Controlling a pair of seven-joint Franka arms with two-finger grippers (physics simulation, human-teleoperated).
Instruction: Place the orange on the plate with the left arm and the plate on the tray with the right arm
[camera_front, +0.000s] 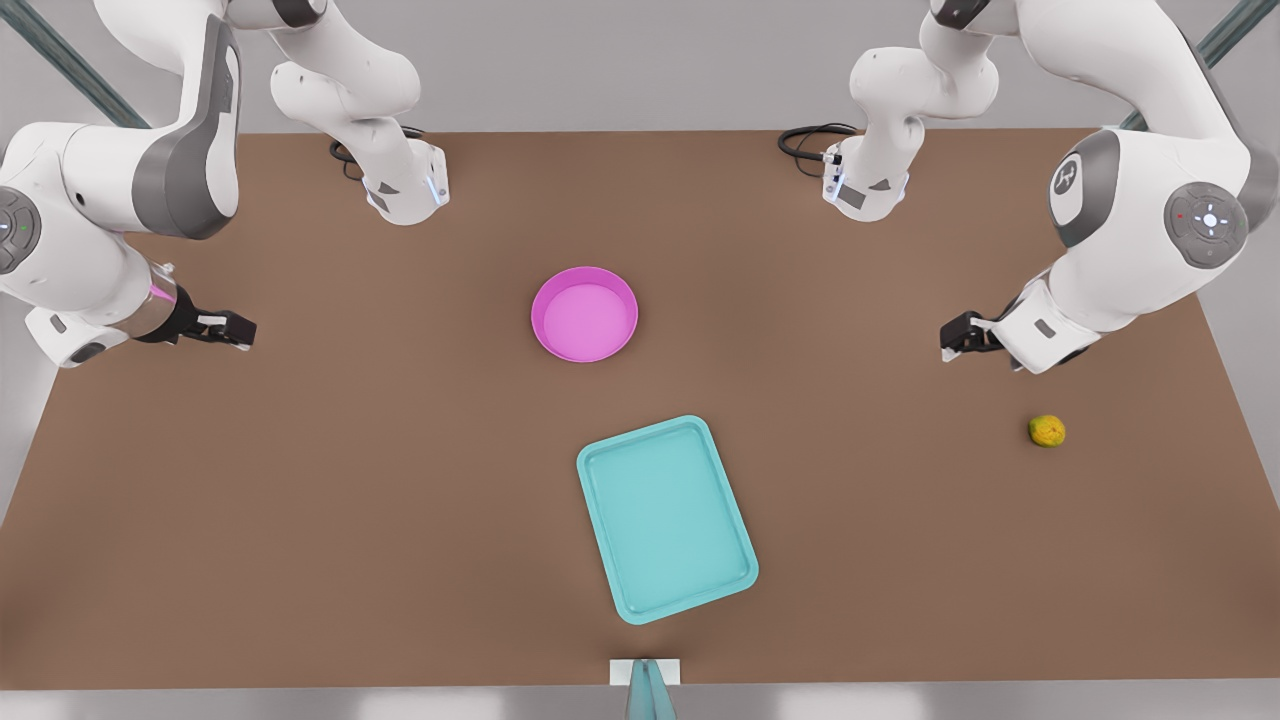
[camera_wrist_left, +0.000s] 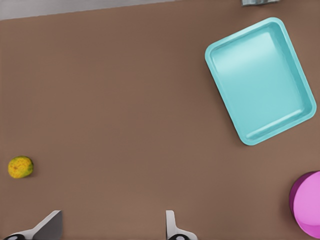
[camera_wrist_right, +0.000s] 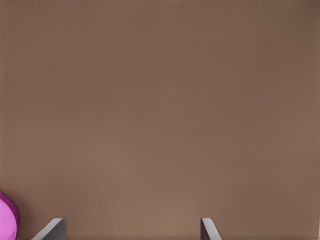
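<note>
Pink plate (camera_front: 584, 314) at table (camera_front: 300, 520) centre, empty; teal tray (camera_front: 667, 519) just beside it, orange (camera_front: 1046, 431) well apart from plate, out toward front view's right. Left gripper (camera_front: 957, 337) near orange, fingers (camera_wrist_left: 47, 227) spread wide, likely readying pickup w/ nothing held. Right gripper (camera_front: 232, 329) opposite side of plate, fingers (camera_wrist_right: 51, 229) wide too, apparently waiting.

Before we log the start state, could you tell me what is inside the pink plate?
Nothing: the plate shows only its bare pink floor. The orange lies apart on the table. What is beneath the plate is covered.
</note>
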